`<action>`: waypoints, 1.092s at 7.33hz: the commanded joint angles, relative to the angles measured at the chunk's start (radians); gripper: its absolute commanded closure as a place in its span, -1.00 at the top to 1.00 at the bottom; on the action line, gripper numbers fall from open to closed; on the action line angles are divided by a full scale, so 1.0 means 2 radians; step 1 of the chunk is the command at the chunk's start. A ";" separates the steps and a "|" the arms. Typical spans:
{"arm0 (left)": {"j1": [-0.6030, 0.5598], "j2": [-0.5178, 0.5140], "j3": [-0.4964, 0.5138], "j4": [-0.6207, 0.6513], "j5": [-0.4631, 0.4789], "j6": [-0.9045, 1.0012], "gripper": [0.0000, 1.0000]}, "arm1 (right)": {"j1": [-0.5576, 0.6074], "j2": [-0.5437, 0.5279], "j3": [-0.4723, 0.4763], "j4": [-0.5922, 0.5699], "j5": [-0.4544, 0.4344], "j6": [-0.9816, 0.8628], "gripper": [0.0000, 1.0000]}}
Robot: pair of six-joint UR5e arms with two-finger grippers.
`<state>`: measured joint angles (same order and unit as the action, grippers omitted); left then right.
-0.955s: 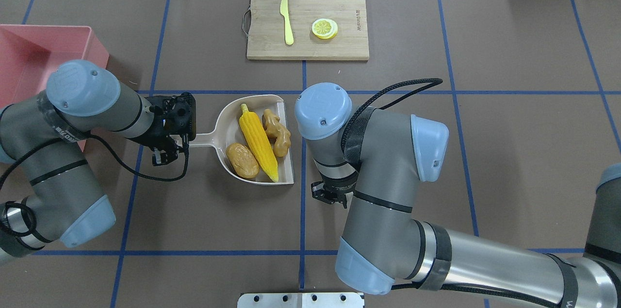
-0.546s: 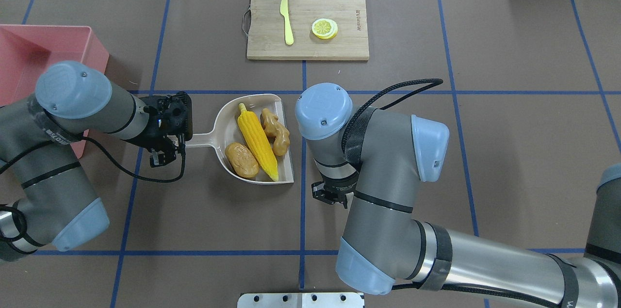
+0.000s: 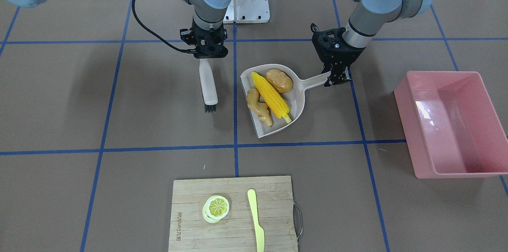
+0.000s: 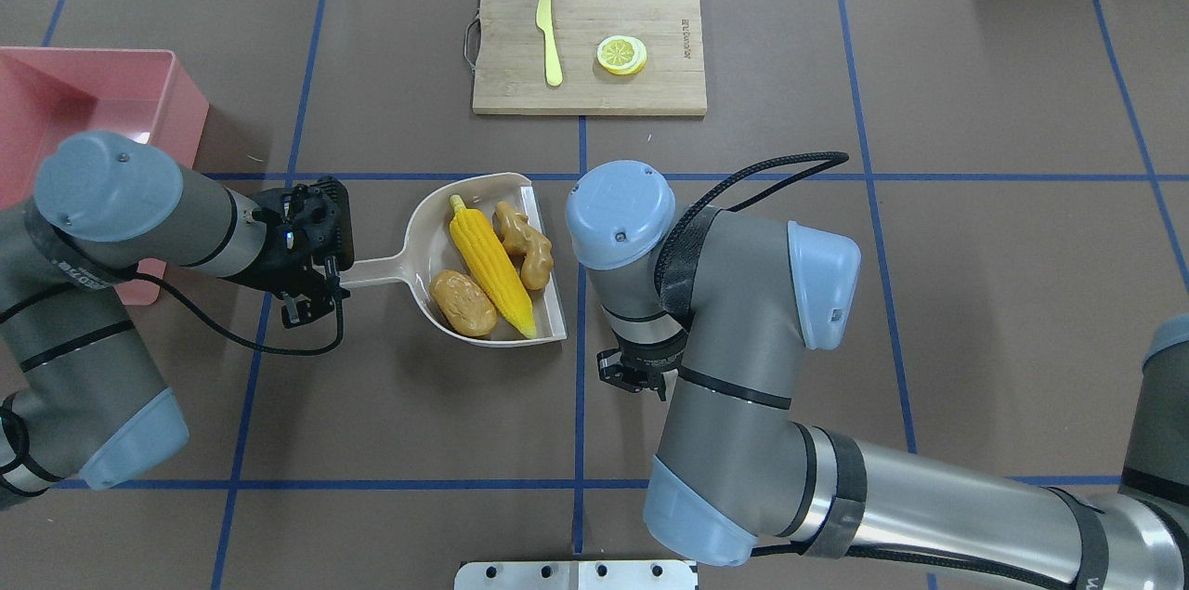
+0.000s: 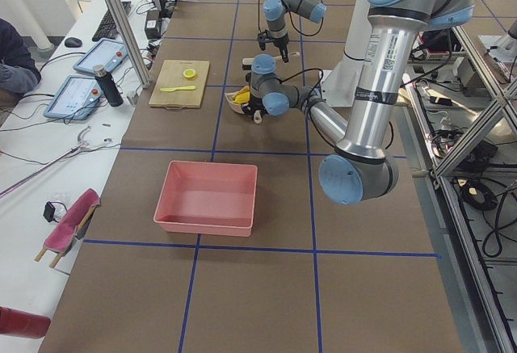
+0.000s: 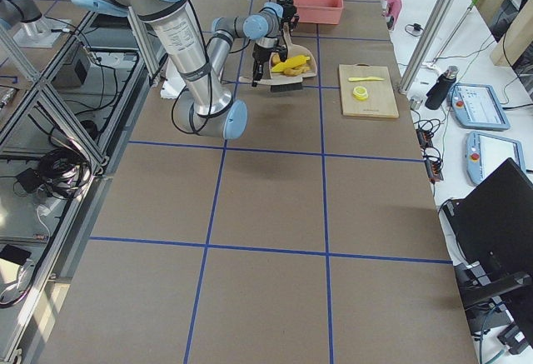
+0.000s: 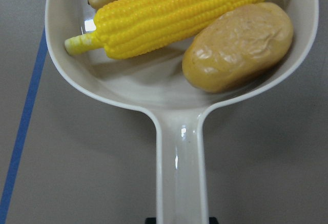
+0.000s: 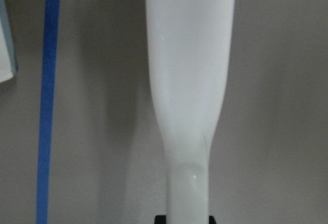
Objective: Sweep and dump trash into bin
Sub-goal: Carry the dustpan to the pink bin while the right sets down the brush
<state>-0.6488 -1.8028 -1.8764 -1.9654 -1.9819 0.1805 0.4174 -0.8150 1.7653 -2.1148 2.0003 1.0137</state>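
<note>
Opposed overhead and front views, two distant side views, wrist close-ups, dustpan (image 4: 423,232) common to most.

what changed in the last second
The left arm, jaws shut on the dustpan handle, pulled the dustpan with the corn, potato and ginger a little toward the bin. The right arm with the brush, the cutting board, knife and lemon slice stayed put.

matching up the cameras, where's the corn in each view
Front-facing: corn at centre, in the dustpan.
Overhead: corn left of centre.
Exterior left: corn small, upper middle.
Exterior right: corn small, near the top.
Left wrist: corn across the top.
Right wrist: not in it.
Landmark: the dustpan holds it wherever it shows.
</note>
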 commanded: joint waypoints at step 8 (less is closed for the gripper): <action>-0.147 0.079 -0.012 -0.113 -0.035 -0.040 -1.00 | 0.106 -0.158 0.255 -0.127 0.006 -0.104 -1.00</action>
<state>-0.8707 -1.6731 -1.9000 -2.1896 -2.0254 0.1004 0.5843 -1.0538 2.2187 -2.3718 2.0042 0.8594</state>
